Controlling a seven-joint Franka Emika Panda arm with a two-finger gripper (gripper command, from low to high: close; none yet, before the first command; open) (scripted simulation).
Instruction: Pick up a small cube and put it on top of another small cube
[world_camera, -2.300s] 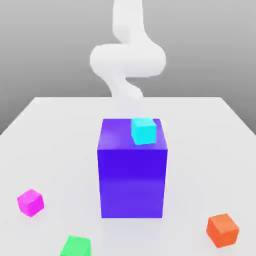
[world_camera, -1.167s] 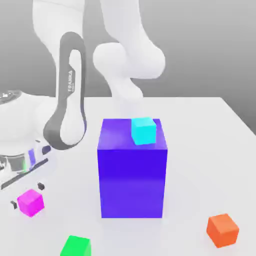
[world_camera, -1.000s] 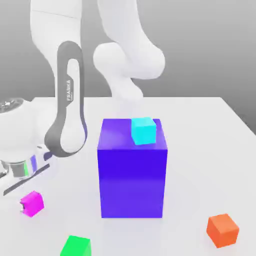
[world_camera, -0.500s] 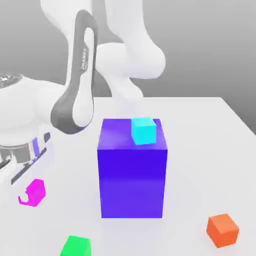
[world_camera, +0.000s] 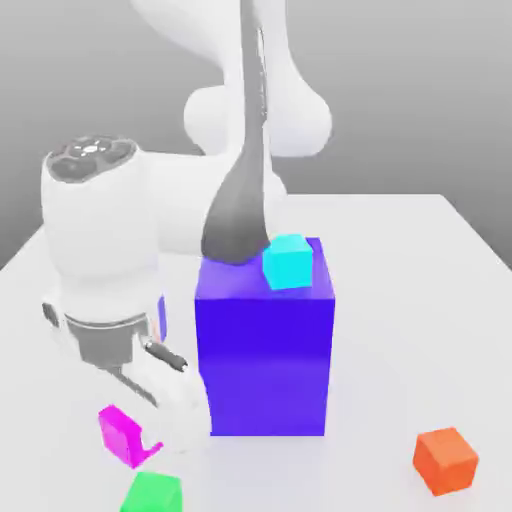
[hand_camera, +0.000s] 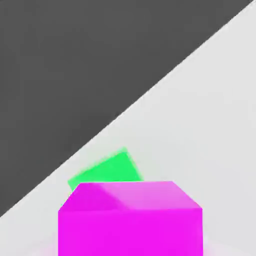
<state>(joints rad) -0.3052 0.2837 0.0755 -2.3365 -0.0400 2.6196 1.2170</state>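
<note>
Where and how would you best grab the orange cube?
I'd take the orange cube by two opposite upright sides, coming from above. It seems to rest flat on the table, turned at an angle, so the pincer would probably need to twist to match those faces. Nothing stands against it.

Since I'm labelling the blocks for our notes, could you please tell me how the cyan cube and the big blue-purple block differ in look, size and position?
The cyan cube is bright cyan, while the block is deep blue-purple. The cyan cube is far smaller than the block. The cyan cube sits on top of the block, which stands on the table. Both are plain and flat-faced.
</note>
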